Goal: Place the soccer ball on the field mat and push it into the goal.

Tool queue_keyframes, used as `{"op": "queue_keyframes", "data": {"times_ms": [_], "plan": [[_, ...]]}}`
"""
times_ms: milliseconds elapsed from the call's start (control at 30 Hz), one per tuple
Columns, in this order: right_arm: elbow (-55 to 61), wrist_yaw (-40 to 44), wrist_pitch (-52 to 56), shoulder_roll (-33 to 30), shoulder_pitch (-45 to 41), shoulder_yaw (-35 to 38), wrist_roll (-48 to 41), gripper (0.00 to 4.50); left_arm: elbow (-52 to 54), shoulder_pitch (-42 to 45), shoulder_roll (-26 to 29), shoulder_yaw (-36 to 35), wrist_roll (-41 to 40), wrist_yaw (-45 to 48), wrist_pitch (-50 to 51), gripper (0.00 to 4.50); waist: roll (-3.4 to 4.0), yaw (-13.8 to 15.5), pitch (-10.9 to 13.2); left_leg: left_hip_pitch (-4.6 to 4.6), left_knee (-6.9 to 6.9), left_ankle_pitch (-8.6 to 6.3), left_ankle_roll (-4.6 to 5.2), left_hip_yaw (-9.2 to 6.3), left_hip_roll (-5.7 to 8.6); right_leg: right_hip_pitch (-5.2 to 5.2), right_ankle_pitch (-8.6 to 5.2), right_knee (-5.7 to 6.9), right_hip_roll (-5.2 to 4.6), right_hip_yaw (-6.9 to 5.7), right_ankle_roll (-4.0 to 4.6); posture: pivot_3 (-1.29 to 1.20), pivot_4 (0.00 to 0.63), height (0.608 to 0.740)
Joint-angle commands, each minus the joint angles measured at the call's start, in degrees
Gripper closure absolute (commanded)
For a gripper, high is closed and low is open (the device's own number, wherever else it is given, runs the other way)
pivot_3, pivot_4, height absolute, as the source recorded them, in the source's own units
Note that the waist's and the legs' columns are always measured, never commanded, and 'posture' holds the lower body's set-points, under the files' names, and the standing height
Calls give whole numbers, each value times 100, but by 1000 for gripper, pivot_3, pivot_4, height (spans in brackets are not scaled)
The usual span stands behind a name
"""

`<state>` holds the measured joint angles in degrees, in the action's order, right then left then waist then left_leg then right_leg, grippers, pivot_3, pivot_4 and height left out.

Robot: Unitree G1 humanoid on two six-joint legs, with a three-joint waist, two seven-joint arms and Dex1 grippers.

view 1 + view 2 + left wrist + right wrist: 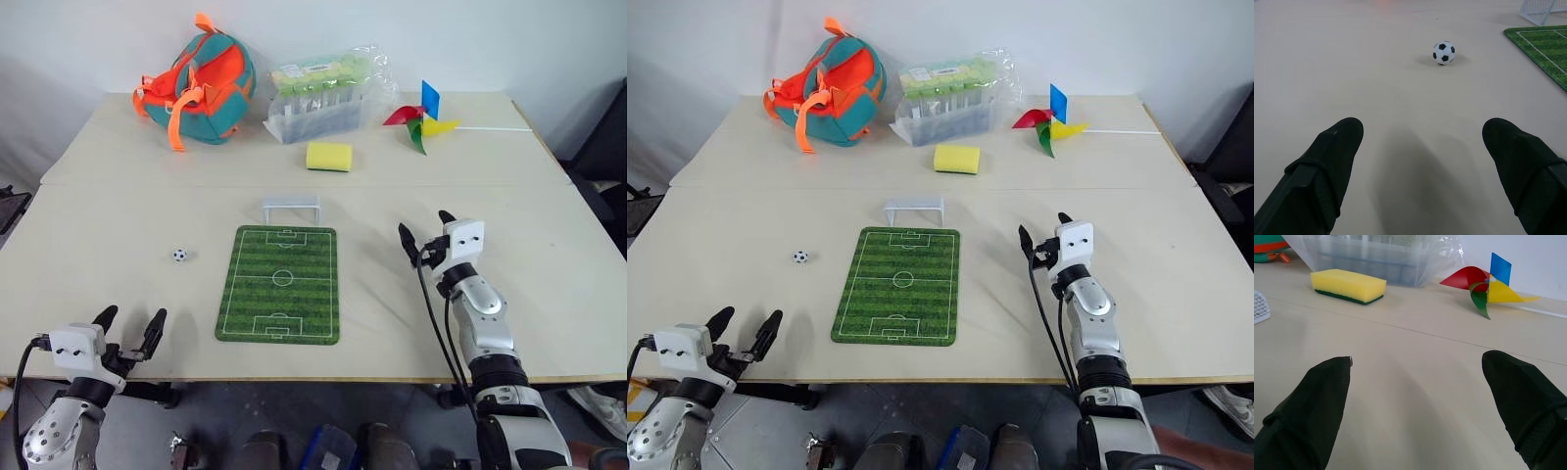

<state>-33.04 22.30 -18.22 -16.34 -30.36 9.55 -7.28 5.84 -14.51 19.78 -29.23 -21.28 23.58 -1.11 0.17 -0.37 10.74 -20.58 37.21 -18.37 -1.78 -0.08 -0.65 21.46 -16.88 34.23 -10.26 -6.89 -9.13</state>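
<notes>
Left wrist view: soccer ball beyond (untouched) spread jaws

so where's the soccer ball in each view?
Left eye: soccer ball on bare table, left of the field mat.
Right eye: same spot, left of the mat.
Left wrist: ahead of the open left gripper, ball at.
Right wrist: not in it.
Shared landmark: the mat's edge.

In the left wrist view the field mat and the goal are cut by the frame edge, and in the right wrist view the backpack and plastic-wrapped box run off the edge.
</notes>
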Motion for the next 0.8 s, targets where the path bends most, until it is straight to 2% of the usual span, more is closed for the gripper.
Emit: {"op": "queue_keyframes", "data": {"times_ms": [33,133,267,333,400,500,633,800], "plan": [[151,103,-133,-120,-13,26,-78,0,34,-12,138,-142,53,-38,-138,56,0,0,0,0,0,0,0,0,0,0,0,0,0,0,0,0,150,740],[199,416,-157,-193,-5,-28,-157,0,-23,74,188,-168,-106,62,-146,56,0,2,0,0,-1,-1,-1,3,-1,2,0,0,1,3,1,0,150,740],[701,1512,-35,-337,128,-29,-824,0,-170,105,542,-249,-473,739,-204,56,0,11,0,0,-2,-3,-3,5,-5,4,0,-2,5,4,1,0,150,740],[1335,2649,66,-479,335,-20,-1623,0,-332,150,921,-317,-699,1280,-147,56,0,28,0,-2,-2,-5,-2,5,-7,4,0,-4,7,3,1,0,150,740],[1763,3308,245,-590,481,9,-2136,0,-469,182,1200,-359,-853,1663,-102,56,0,18,0,-6,-1,-11,-3,5,-13,4,0,-10,14,2,1,0,150,740],[2922,4208,1037,-1023,952,-83,-2932,0,-880,286,1941,-567,-1193,2579,181,56,0,31,1,-5,3,-15,-2,10,-16,3,1,-11,16,5,1,0,150,740],[4379,4488,1835,-1362,1553,-119,-3725,0,-1363,568,2697,-875,-1798,3398,914,56,2,27,1,-5,1,-24,-10,10,-29,5,0,-15,32,5,3,0,150,740],[4785,4597,1872,-1240,1966,-323,-3605,0,-1420,950,2548,-887,-1839,3487,814,56,0,17,1,3,2,-31,-13,22,-33,5,1,-15,37,18,5,0,150,740]]}}
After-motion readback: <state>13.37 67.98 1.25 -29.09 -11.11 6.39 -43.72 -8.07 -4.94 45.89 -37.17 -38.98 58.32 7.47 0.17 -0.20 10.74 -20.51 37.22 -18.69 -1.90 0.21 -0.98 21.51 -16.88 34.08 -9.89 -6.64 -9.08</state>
